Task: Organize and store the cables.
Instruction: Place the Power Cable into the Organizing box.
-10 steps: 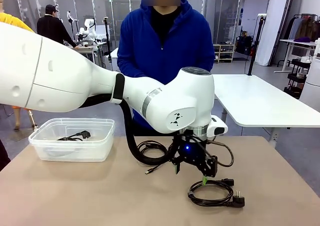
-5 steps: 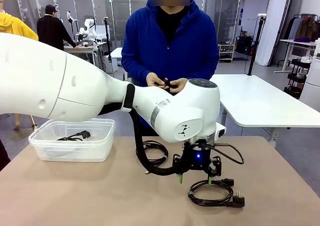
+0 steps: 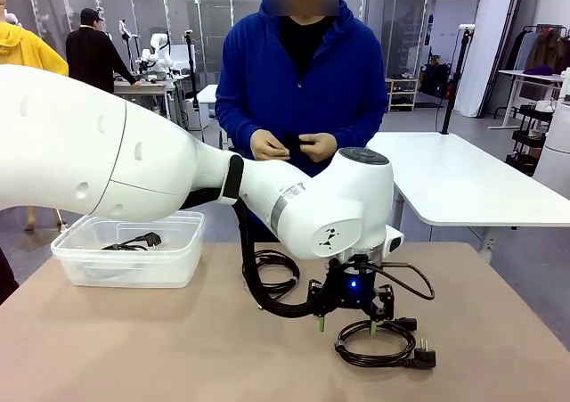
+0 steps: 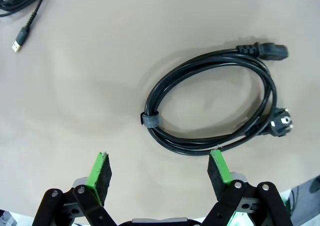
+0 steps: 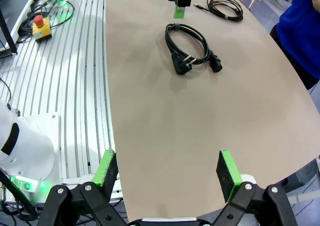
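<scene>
Beige table bears a bin holding one cable; left gripper, right gripper both gape.

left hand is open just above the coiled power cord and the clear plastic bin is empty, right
Not quite. The clear plastic bin is not empty: the front view shows a black cable with a plug lying in it. The rest stands: the left hand is open just above the coiled power cord.
</scene>
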### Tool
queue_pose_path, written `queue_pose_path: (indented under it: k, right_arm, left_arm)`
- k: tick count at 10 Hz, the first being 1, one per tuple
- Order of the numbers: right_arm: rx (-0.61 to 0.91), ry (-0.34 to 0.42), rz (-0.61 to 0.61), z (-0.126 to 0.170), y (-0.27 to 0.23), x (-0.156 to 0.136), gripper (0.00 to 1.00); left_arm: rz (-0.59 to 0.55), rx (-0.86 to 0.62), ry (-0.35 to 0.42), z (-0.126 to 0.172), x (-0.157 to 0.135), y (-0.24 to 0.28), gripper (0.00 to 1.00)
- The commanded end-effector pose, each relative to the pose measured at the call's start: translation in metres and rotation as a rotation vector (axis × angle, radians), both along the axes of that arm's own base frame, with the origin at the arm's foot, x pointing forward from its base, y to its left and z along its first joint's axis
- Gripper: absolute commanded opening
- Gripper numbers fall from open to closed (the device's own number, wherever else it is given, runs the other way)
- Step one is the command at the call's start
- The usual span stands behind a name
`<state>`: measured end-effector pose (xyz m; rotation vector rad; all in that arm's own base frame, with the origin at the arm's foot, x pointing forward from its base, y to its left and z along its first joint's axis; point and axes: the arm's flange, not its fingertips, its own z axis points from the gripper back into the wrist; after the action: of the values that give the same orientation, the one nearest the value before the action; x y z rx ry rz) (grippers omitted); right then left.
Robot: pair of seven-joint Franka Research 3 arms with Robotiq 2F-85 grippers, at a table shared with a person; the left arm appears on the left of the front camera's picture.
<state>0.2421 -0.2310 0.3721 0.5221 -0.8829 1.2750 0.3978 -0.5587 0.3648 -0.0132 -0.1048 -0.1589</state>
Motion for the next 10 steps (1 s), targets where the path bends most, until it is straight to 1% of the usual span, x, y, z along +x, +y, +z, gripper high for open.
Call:
queue_pose_path:
  k: [1,2,4,6,9,10]
  right_arm:
    - [0.006,0.015,-0.025,0.002,0.004,0.001,1.00]
    - [0.006,0.015,-0.025,0.002,0.004,0.001,1.00]
    - [0.006,0.015,-0.025,0.002,0.004,0.001,1.00]
    - [0.006,0.015,-0.025,0.002,0.004,0.001,1.00]
    - [0.006,0.015,-0.025,0.002,0.004,0.001,1.00]
    - [0.006,0.015,-0.025,0.002,0.004,0.001,1.00]
  left_arm:
    - [-0.023,0.012,-0.015,-0.020,0.004,0.005,0.98]
    - [-0.035,0.006,0.001,-0.028,0.005,0.005,0.98]
    - [-0.037,0.019,0.006,-0.034,0.006,0.000,0.98]
    - [-0.060,0.039,-0.011,-0.036,0.007,0.000,0.98]
    - [-0.039,0.041,-0.009,-0.046,0.012,0.001,0.98]
    - [-0.029,0.052,-0.026,-0.049,0.014,0.001,0.98]
